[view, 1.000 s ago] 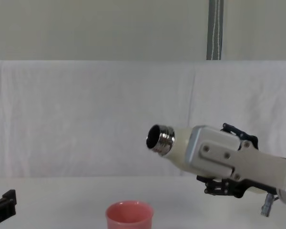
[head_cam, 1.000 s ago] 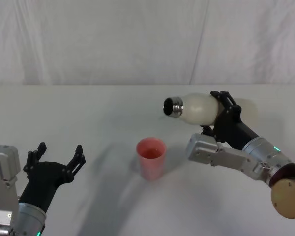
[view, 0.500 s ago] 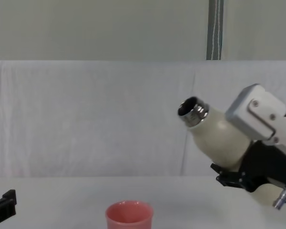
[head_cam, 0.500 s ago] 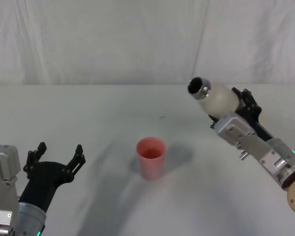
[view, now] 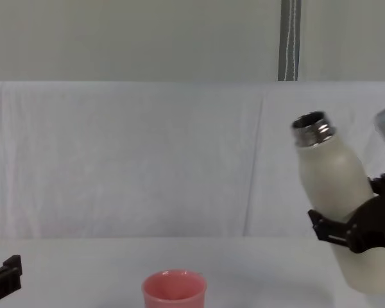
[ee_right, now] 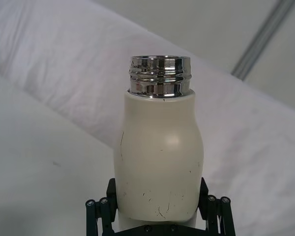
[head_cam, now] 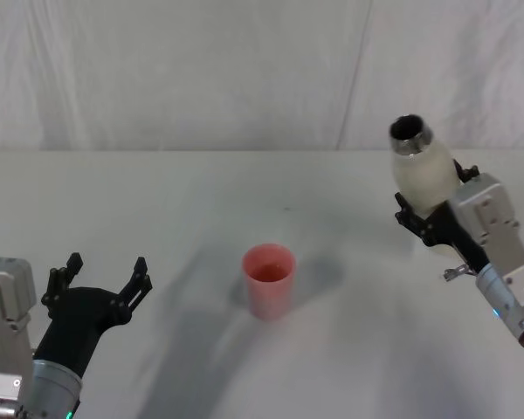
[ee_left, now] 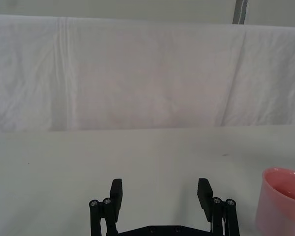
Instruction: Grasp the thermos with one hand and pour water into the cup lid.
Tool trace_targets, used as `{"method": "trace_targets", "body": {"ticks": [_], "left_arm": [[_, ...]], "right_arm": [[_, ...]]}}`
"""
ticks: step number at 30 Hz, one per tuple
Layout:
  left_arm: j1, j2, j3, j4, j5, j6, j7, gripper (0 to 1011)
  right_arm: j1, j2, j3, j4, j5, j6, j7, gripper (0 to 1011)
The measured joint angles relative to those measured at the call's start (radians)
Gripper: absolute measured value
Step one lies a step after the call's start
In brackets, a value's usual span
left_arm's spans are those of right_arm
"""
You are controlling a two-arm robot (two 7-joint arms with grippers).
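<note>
My right gripper is shut on the cream-white thermos, held off the table at the right and nearly upright, its steel neck tipped slightly left. The same thermos shows in the chest view and the thermos fills the right wrist view between the gripper fingers. The pink cup lid stands upright on the table centre, well left of the thermos; the cup lid and cup lid also show. My left gripper rests open at the lower left, the gripper pointing past the cup lid.
A white cloth hangs as a backdrop behind the table. A grey vertical pole rises behind the backdrop.
The right gripper has swung the thermos from lying nearly level with its neck over the cup lid back to nearly upright, moving right and away from the cup lid. The left arm has stayed still.
</note>
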Motion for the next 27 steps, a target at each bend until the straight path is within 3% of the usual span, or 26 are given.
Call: {"method": "trace_targets", "body": {"ticks": [10, 12, 15, 27], "left_arm": [[0.0, 0.0, 0.0, 0.0, 0.0, 0.0, 0.0, 1001], [0.0, 0.0, 0.0, 0.0, 0.0, 0.0, 0.0, 1001], [0.0, 0.0, 0.0, 0.0, 0.0, 0.0, 0.0, 1001], [0.0, 0.0, 0.0, 0.0, 0.0, 0.0, 0.0, 1001]], "right_arm": [[-0.034, -0.045, 0.078, 0.001, 0.163, -0.013, 0.023, 948], [-0.034, -0.045, 0.078, 0.001, 0.163, -0.013, 0.023, 948], [-0.043, -0.056, 0.1, 0.001, 0.21, -0.012, 0.029, 948], [-0.062, -0.087, 0.143, 0.01, 0.317, 0.006, 0.037, 948]]}}
